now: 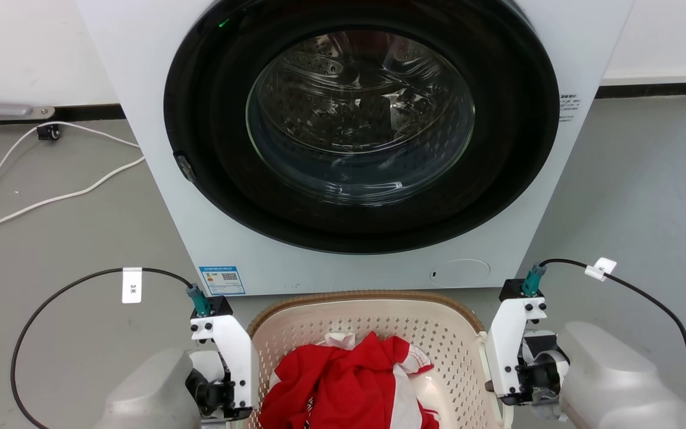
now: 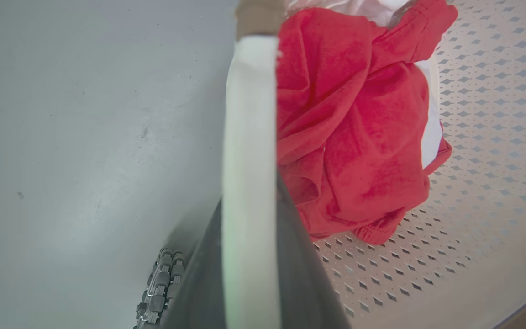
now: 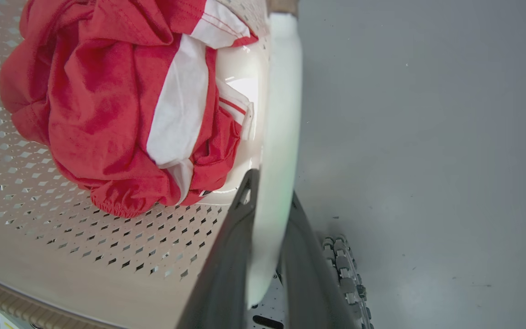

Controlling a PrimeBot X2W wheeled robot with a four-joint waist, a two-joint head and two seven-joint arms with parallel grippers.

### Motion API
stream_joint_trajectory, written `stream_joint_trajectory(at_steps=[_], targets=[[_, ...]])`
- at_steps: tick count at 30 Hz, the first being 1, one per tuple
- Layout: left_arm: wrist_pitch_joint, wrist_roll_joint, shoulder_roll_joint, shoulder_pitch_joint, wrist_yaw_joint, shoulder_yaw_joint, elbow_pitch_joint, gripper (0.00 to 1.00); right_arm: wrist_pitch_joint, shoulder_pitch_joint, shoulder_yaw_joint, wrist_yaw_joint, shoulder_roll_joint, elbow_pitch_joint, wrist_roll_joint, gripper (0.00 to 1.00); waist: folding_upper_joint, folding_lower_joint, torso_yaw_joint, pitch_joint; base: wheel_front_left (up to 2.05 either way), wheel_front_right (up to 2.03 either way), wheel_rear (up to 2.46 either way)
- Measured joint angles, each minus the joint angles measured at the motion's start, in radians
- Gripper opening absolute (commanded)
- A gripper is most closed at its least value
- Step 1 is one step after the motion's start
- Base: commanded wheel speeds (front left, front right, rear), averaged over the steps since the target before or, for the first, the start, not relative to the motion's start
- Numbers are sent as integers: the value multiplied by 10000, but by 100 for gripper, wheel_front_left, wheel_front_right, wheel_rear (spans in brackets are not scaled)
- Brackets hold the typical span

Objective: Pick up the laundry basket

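Observation:
The laundry basket [image 1: 438,342] sits low in the head view, in front of the washing machine; it is cream and perforated with a brown woven rim. Red and white clothes [image 1: 343,381] lie inside it. My left gripper [image 2: 251,274] is shut on the basket's white left handle [image 2: 249,137], one dark finger on each side. My right gripper [image 3: 267,274] is shut the same way on the white right handle [image 3: 279,114]. In the head view the white wrist brackets [image 1: 227,357] [image 1: 513,357] flank the basket, and the fingertips are hidden below.
The white washing machine [image 1: 158,149] with its round dark glass door [image 1: 361,119] stands right behind the basket. White cables [image 1: 51,196] trail over the grey floor at the left. Black cables [image 1: 45,310] loop from both wrists. Grey floor lies on either side.

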State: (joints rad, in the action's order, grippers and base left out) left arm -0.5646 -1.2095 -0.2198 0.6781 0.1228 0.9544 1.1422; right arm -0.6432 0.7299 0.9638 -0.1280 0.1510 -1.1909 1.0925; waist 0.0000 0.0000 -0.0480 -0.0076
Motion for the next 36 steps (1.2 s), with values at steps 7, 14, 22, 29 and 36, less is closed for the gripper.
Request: stream_joint_trajectory(at_steps=[7,14,22,29,36], targets=[[38,-155,4,1,0,117,6,0,-29,2,59,0,6,-67,155,0,0,0,38,34,0,0,0],[59,-261,0,4,-2,226,6,0,-40,6,113,0,8,-109,249,0,0,0,53,36,0,0,0],[105,-378,-21,5,-2,334,8,0,-31,31,167,0,8,-125,337,0,0,0,40,35,0,0,0],[134,-460,-31,21,-4,449,8,0,-31,37,217,0,6,-150,412,0,0,0,58,39,0,0,0],[211,-602,-42,25,-2,579,2,0,-58,126,290,0,-10,-228,466,0,0,0,54,34,0,0,0]])
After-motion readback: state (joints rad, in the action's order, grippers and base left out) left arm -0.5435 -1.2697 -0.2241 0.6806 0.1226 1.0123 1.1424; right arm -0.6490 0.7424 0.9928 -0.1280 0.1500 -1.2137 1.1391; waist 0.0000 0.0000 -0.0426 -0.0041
